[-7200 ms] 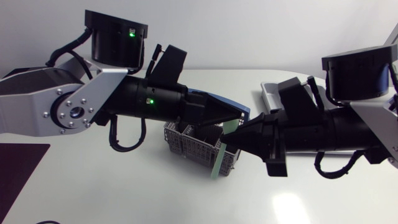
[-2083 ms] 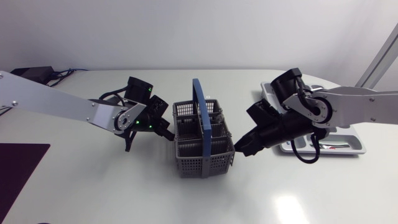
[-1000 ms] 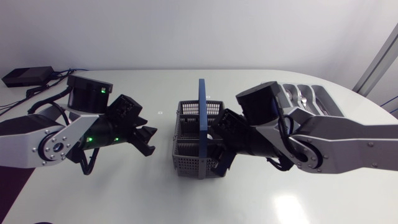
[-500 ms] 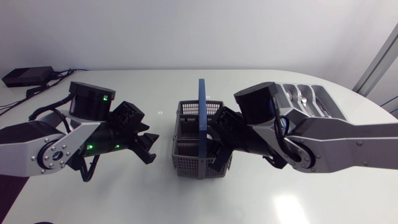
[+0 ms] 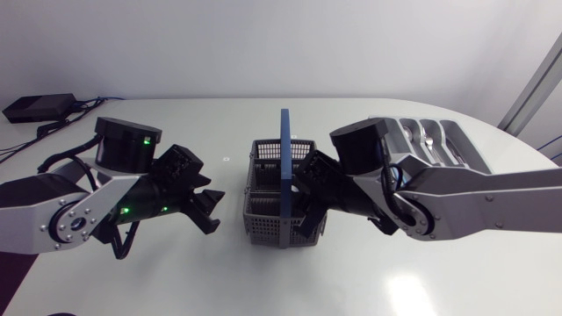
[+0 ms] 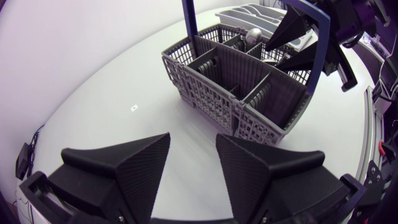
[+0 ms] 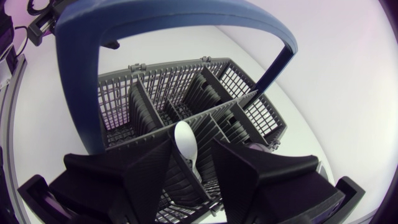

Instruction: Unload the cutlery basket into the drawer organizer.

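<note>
Head view: a grey lattice plastic cutlery basket [image 5: 263,189] with a blue arched handle stands mid-bench [image 5: 263,281]. A grey compartmented drawer organizer [image 5: 435,140] lies behind the right arm. The right gripper [image 5: 309,224] dips into the basket; the left gripper [image 5: 209,209] sits beside it, apart. Left wrist view: left fingers spread, holding nothing. Right wrist view: right fingers parted astride an upright white spoon [image 7: 185,142], bowl upward, apparently not clamped. The right arm is judged nearer. The bench is smooth, with ample room.
</note>
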You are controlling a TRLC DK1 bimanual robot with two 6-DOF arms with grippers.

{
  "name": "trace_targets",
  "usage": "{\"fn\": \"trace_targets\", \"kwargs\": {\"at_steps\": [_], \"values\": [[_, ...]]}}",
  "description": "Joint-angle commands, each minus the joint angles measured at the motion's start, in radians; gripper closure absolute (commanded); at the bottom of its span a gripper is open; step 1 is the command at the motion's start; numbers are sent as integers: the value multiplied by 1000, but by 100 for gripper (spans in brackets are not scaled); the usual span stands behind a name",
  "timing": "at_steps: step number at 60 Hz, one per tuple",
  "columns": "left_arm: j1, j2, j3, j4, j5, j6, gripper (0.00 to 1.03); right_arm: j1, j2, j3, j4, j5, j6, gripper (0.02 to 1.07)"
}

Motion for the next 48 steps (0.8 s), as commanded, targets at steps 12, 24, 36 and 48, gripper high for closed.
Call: {"fn": "trace_targets", "kwargs": {"at_steps": [12, 24, 36, 48], "values": [[-10, -13, -30, 1, 7, 14, 49, -16, 4, 29, 30, 9, -18, 62], [-13, -13, -33, 4, 7, 14, 49, -17, 7, 39, 31, 7, -20, 63], [-13, -13, -36, 5, 7, 13, 49, -45, 56, 56, 50, -11, -32, 63], [-16, -15, -42, 5, 7, 13, 49, -45, 79, 55, 64, -22, -44, 72]]}}
